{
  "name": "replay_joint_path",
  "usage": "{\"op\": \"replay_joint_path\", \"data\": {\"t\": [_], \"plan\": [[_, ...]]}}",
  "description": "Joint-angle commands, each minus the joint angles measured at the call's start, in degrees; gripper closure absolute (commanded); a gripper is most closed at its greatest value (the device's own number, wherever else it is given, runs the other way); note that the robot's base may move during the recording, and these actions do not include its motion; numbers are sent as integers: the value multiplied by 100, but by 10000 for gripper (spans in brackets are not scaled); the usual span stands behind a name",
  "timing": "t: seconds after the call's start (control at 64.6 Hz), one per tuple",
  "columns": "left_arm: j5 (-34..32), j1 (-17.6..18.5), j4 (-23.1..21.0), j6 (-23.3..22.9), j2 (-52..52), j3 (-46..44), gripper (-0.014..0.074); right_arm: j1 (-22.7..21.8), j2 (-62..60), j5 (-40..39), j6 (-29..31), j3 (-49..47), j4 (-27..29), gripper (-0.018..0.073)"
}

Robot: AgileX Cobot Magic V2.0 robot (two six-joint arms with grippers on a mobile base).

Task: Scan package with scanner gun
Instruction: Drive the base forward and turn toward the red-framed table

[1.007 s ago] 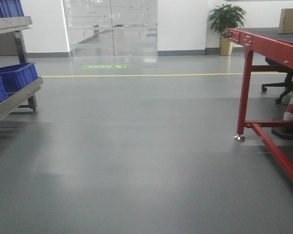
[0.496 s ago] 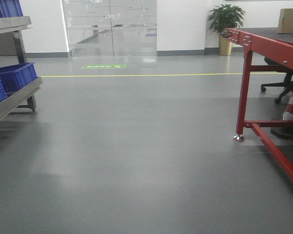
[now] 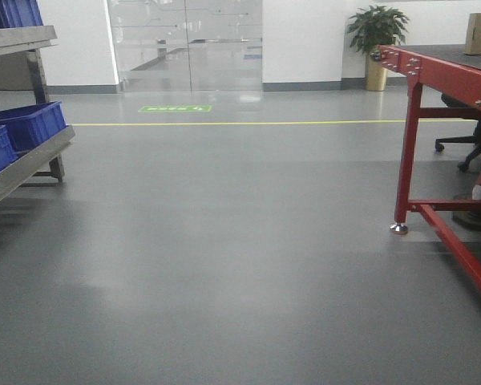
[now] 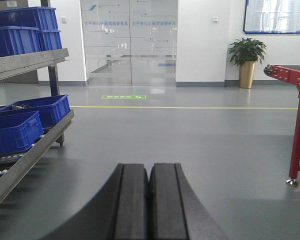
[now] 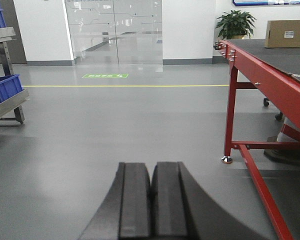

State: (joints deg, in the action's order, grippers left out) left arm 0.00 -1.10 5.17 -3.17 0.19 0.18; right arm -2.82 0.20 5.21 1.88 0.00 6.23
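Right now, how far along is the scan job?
Nothing done yet. The left claw and right claw are both shut and empty, pointing over bare floor. The package sits on the red table ahead to the right; the scanner gun is not in view. To do: reach the table, grab the scanner gun, scan the package.

My jaws are pressed together above the grey floor (image 4: 205, 130). To the left, blue bins (image 4: 15, 132) sit on a metal rack (image 4: 25, 62). A red counter (image 4: 298, 125) stands at the right, with a potted plant (image 4: 247, 57) beyond.
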Motion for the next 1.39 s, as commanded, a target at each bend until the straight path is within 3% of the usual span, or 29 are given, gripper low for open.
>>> {"op": "replay_joint_path", "data": {"t": [0.0, 1.378], "plan": [[-105, 8, -32, -31, -19, -18, 707, 0, -20, -104, 7, 0, -22, 717], [-105, 8, -32, -31, -19, -18, 707, -11, -20, -103, 7, 0, -22, 717]]}}
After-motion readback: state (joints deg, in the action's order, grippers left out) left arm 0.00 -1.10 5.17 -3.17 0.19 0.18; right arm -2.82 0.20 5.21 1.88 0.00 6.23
